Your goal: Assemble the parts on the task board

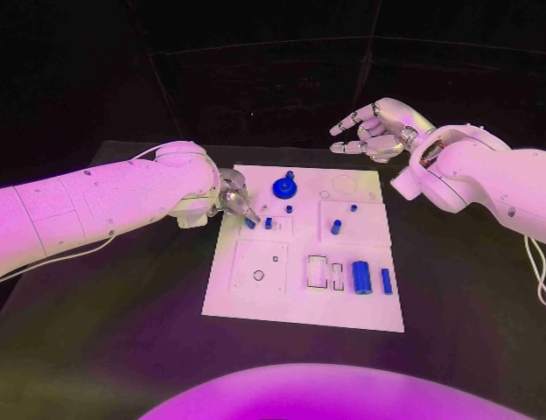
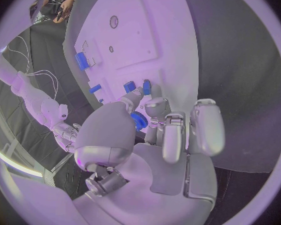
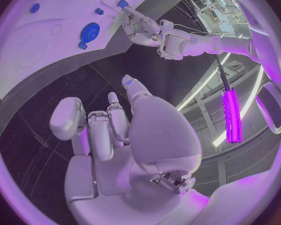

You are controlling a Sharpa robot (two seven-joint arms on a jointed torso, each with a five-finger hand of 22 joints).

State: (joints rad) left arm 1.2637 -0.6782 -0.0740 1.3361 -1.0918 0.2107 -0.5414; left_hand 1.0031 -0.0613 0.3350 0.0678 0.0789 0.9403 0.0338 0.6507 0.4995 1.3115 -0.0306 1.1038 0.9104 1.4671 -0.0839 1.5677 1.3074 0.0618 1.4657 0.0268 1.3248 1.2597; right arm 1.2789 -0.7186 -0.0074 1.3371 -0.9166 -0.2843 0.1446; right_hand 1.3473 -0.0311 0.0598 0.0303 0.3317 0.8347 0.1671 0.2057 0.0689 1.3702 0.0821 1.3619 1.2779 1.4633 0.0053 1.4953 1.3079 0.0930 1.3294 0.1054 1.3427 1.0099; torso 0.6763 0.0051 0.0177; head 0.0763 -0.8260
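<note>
The white task board (image 1: 255,302) lies mid-table. On it are a blue gear (image 1: 284,186), two small pegs (image 1: 249,223) by its left edge, a peg (image 1: 336,227) in the middle, and a thick blue cylinder (image 1: 361,277) beside a slimmer one (image 1: 386,280). My left hand (image 1: 235,199) hovers over the board's left edge, fingertips just above the two pegs (image 2: 129,87); thumb and fingers stand apart with one peg between them, and the gear (image 2: 138,121) shows behind them. My right hand (image 1: 374,129) is raised beyond the board's far right corner, fingers spread, holding nothing.
The board has a square recessed plate (image 1: 259,267) with a small hole and two rectangular slots (image 1: 318,271). A round outline (image 1: 345,184) marks its far right corner. Black table (image 1: 96,332) surrounds the board on all sides.
</note>
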